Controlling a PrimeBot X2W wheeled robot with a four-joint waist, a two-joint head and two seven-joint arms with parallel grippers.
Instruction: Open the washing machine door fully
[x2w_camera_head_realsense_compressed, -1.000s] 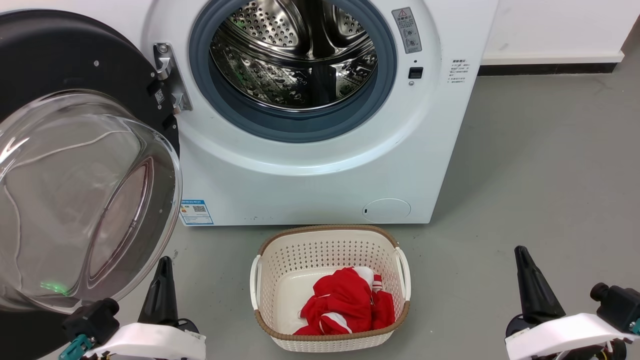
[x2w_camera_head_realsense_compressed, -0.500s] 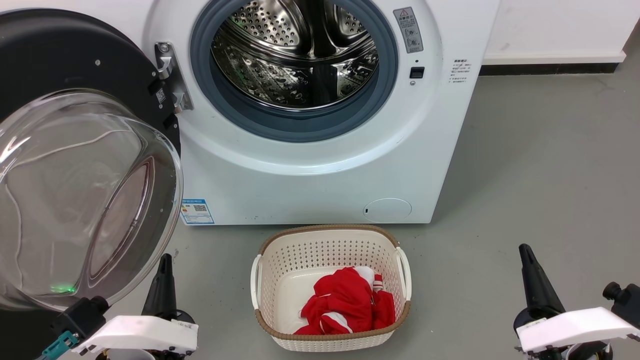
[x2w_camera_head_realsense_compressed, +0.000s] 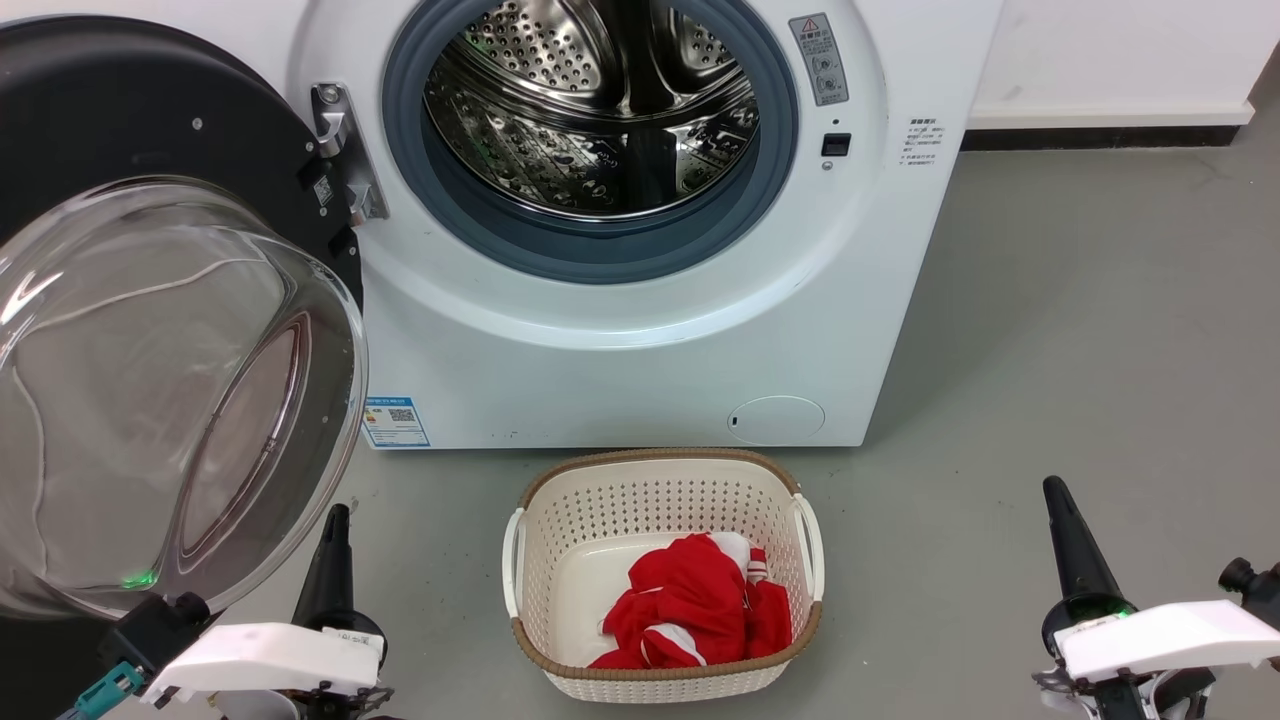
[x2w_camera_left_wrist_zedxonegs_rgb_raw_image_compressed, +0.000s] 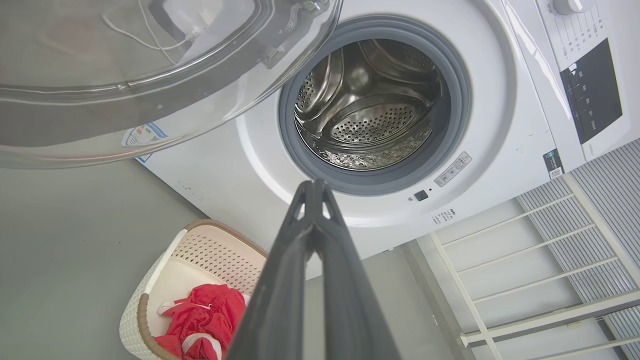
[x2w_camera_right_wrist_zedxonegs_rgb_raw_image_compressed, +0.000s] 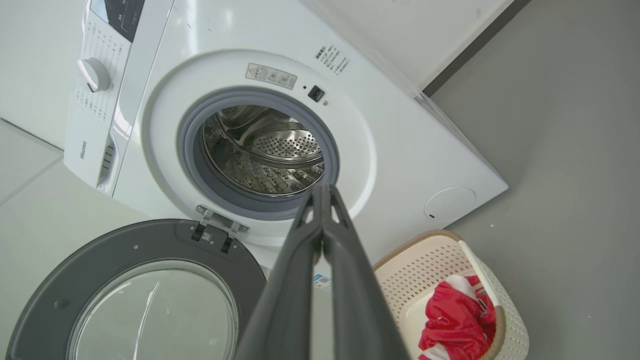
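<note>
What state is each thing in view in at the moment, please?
washing machine door: swung wide open on its hinge.
drum: exposed, empty.
basket: upright on the floor, holding a red garment.
round flap: closed.
left claw: shut, gripping nothing.
right claw: shut, gripping nothing.

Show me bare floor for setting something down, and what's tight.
Widest bare floor: right of the basket and washing machine, ahead of the right end effector. Smaller patch: between basket and left end effector. Crowded: under the open washing machine door; thin strip between basket and machine.
</note>
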